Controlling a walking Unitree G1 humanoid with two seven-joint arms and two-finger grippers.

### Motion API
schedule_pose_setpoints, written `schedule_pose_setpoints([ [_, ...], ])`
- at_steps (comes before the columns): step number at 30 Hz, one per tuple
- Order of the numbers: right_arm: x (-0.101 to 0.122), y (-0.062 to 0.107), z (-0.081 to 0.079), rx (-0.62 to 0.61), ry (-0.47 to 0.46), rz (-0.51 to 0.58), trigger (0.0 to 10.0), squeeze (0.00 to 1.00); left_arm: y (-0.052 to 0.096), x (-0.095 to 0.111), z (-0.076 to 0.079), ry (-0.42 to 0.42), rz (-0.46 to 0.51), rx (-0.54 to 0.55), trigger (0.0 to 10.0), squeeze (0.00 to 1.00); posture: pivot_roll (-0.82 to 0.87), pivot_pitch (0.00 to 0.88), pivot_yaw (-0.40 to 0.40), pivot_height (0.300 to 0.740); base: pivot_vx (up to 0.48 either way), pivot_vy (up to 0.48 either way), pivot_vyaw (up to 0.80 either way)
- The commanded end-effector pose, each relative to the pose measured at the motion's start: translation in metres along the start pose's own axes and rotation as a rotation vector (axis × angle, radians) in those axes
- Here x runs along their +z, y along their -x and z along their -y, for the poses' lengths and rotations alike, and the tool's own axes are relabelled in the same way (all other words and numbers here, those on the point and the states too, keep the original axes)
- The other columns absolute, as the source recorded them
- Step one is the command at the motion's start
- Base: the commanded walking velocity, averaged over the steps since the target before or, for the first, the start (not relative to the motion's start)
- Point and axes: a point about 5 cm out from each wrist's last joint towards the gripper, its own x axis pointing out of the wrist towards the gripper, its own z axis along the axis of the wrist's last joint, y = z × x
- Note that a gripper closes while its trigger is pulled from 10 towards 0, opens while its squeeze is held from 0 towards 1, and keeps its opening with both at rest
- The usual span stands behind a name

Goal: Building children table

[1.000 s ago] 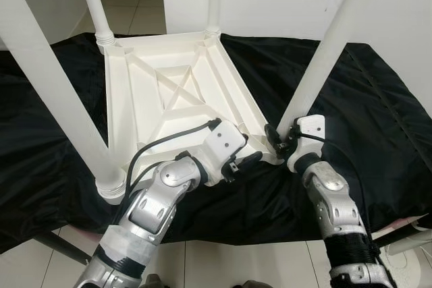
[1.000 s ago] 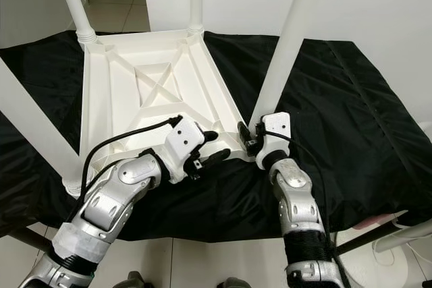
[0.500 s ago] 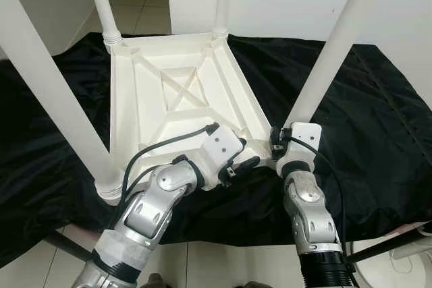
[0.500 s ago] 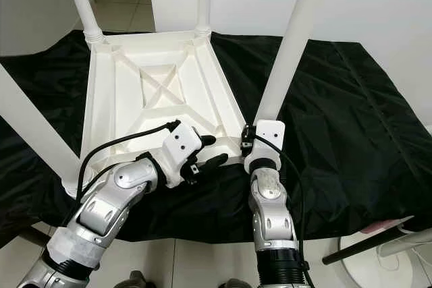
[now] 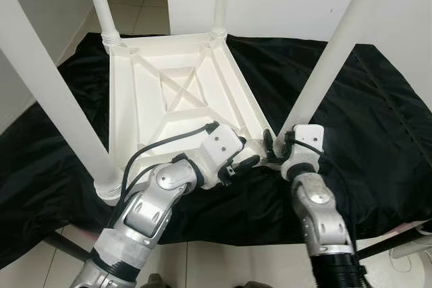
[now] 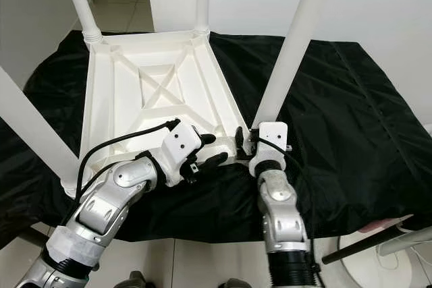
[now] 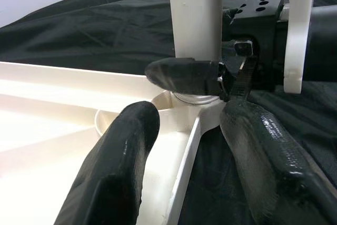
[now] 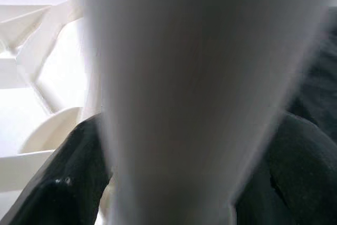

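Here, table leg (image 8: pixel 174 104) between right gripper (image 6: pixel 244 148) fingers (image 8: pixel 58 193), at its base.

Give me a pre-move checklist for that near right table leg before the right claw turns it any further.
1. Right claw at the base of the near right leg, fingers either side of it: ok.
2. Grip actually tight on the leg: cannot tell.
3. Left claw on the tabletop corner beside the socket, fingers open, one inside the rim, one outside: ok.
4. Leg fully seated in its socket: cannot tell; the left wrist view shows a metal ring at the joint.
5. Other three legs standing in their corners: ok.
6. Tabletop lying upside down on the black cloth: ok.
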Motion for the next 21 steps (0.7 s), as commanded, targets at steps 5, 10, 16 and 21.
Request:
schedule_pose_setpoints([
  [5, -0.002, -0.007, 0.011, 0.206, 0.044, 0.012, 10.0, 0.00, -0.001, 0.006, 0.000, -0.011, 0.019, -0.005, 10.0, 0.00, -0.04, 0.000, -0.006, 0.740, 0.000, 0.000, 0.00],
  [10, 0.002, -0.013, 0.013, 0.356, 0.090, 0.029, 10.0, 0.00, 0.000, 0.006, 0.000, -0.011, 0.020, -0.005, 10.0, 0.00, -0.04, 0.000, -0.002, 0.740, 0.000, 0.000, 0.00],
  [16, 0.012, -0.029, 0.013, 0.514, 0.144, 0.047, 10.0, 0.00, -0.004, 0.008, -0.002, -0.012, 0.026, -0.004, 10.0, 0.00, -0.04, 0.000, -0.005, 0.740, 0.000, 0.000, 0.00],
  [21, 0.011, -0.036, 0.015, 0.572, 0.175, 0.022, 3.2, 0.00, -0.005, 0.010, -0.002, -0.014, 0.030, -0.001, 10.0, 0.00, -0.04, 0.000, -0.007, 0.740, 0.000, 0.000, 0.00],
])
